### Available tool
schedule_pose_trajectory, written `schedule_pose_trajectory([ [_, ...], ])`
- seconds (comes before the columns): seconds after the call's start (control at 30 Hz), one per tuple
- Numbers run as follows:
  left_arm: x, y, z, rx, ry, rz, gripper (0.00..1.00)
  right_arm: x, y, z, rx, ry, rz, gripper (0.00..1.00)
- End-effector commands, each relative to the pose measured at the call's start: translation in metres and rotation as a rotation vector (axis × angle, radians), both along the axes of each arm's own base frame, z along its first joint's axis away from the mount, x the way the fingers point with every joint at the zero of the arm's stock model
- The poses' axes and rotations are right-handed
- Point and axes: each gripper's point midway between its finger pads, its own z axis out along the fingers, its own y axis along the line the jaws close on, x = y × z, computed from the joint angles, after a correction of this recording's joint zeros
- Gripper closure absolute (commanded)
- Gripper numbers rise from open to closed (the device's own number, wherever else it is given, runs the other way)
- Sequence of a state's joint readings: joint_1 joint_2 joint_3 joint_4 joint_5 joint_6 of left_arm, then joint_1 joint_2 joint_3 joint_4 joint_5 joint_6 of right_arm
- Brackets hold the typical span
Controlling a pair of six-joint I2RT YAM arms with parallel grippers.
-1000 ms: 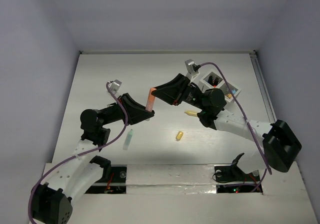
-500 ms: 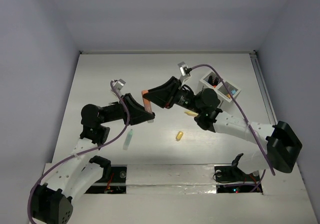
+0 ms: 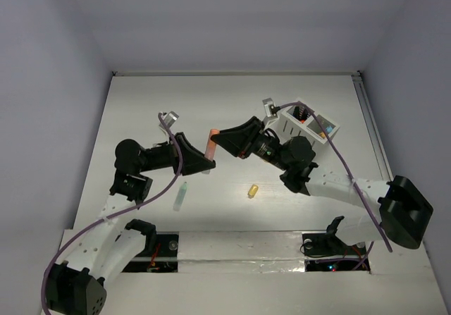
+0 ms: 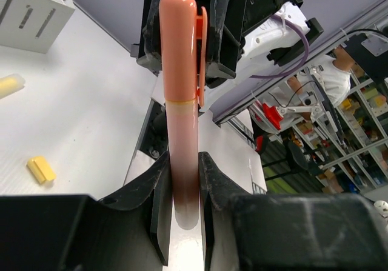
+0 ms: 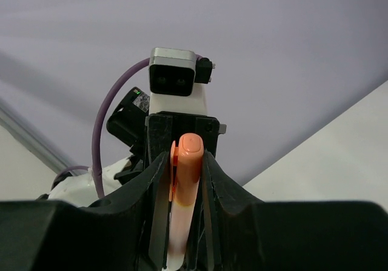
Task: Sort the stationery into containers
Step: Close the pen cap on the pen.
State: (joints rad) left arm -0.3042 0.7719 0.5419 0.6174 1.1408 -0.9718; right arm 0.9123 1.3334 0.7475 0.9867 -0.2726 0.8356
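An orange highlighter (image 3: 211, 144) is held above the table between both grippers. My left gripper (image 3: 205, 160) is shut on its pale barrel (image 4: 182, 162). My right gripper (image 3: 218, 137) is shut on its orange cap end (image 5: 188, 156). In the left wrist view the right gripper's black fingers (image 4: 225, 34) flank the cap. The white compartment box (image 3: 311, 122) stands at the back right with several markers in it, and shows in the left wrist view (image 4: 33, 7). A mint marker (image 3: 181, 196) and a yellow cap (image 3: 252, 190) lie on the table.
A yellow marker piece (image 4: 9, 85) lies near the box and the yellow cap (image 4: 40, 168) nearer me. The right arm's forearm (image 3: 331, 182) crosses the table right of centre. Walls enclose the table on the left, back and right.
Both grippers have kept hold of the orange highlighter. The right wrist swung left then back and dropped nearer, uncovering more of the white box. The left gripper shifted slightly.
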Motion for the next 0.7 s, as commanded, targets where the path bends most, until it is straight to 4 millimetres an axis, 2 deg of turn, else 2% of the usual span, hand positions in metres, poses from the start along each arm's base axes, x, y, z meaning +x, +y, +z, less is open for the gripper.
schedule_pose_trajectory([
  [0.0,0.015,0.029,0.142,-0.273,-0.468,0.299,1.0,-0.087,0.016,-0.164,-0.473,0.225,0.37,1.0],
  [0.33,0.017,0.027,0.145,-0.287,-0.456,0.28,1.0,-0.096,0.015,-0.176,-0.503,0.245,0.388,1.0],
  [0.43,0.017,0.026,0.141,-0.293,-0.444,0.267,1.0,-0.096,0.018,-0.165,-0.479,0.22,0.377,1.0],
  [0.57,0.018,0.025,0.125,-0.267,-0.421,0.27,1.0,-0.072,0.025,-0.136,-0.427,0.182,0.253,1.0],
  [0.6,0.019,0.025,0.116,-0.239,-0.41,0.282,0.86,-0.061,0.026,-0.123,-0.403,0.166,0.215,1.0],
  [0.63,0.02,0.025,0.11,-0.219,-0.404,0.289,0.78,-0.056,0.027,-0.115,-0.386,0.159,0.188,1.0],
  [0.67,0.02,0.026,0.105,-0.202,-0.404,0.298,0.72,-0.039,0.026,-0.108,-0.368,0.163,0.121,1.0],
])
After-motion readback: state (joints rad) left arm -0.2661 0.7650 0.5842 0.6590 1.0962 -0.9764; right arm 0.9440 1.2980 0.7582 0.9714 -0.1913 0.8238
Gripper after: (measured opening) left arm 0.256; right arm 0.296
